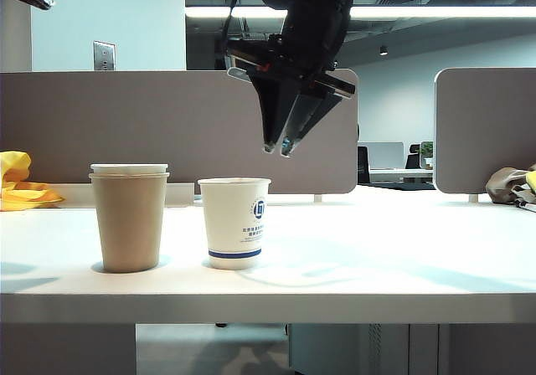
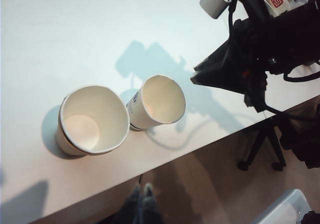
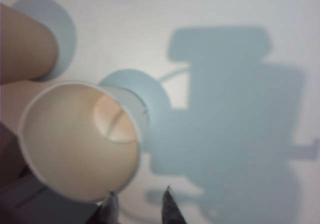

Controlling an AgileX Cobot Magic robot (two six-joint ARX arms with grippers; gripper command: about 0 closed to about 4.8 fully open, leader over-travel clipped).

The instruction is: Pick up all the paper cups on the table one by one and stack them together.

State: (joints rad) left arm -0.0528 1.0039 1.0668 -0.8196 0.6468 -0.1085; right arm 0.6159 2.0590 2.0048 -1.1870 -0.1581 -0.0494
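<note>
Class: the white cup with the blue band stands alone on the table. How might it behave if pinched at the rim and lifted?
The white cup looks thin-walled and empty, so probably very light and easily squashed. Its narrow base suggests a sideways nudge could tip it. The right tool hangs above it, holding nothing.

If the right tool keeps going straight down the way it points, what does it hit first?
Probably the white cup: the right tool hangs open just above it, aimed down near its rim on the side away from the brown cup. Depth is unclear; it could meet the table.
</note>
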